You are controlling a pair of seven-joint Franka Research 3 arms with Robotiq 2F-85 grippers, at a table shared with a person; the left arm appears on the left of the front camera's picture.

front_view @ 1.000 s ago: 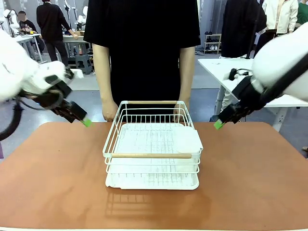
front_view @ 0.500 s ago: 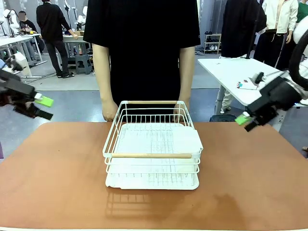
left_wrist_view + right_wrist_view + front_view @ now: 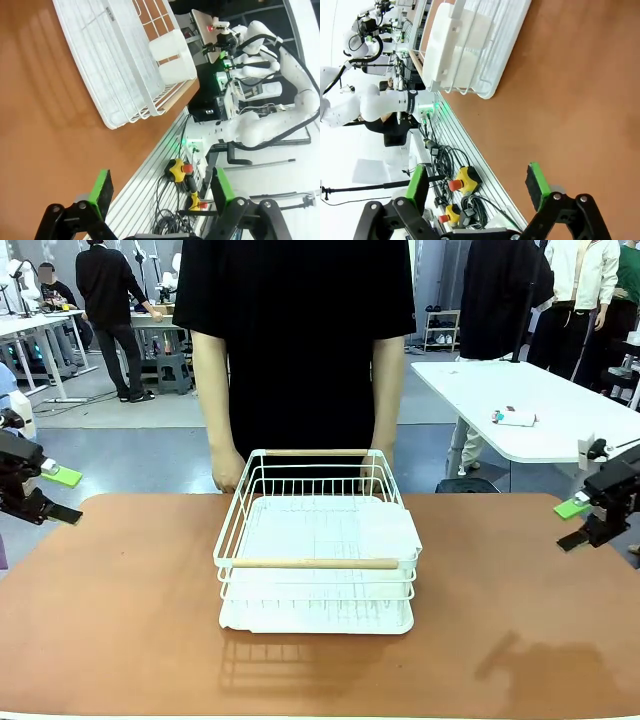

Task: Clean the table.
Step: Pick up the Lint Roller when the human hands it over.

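Observation:
The table (image 3: 120,610) has a reddish-brown top, and a white wire dish rack (image 3: 315,540) with wooden handle bars stands on a white tray at its middle. My left gripper (image 3: 68,496) hovers open at the table's far left edge, with nothing between its fingers. At the far right edge my right gripper (image 3: 567,527) is open and empty too. In the left wrist view the open left gripper (image 3: 162,187) looks down over the table (image 3: 45,140) with the rack (image 3: 125,65) farther off. The right wrist view shows the open right gripper (image 3: 477,184) at the table's right edge, off to the side of the rack (image 3: 470,45).
A person in a black shirt stands at the far side, hands (image 3: 228,472) hanging just behind the rack. A white table (image 3: 520,400) stands at the back right. Cables and yellow emergency-stop boxes (image 3: 180,170) lie beyond the table's near edge.
Both arms have swung outward from near the rack to the table's left and right edges. Both grippers stayed open. The rack and the person have not moved.

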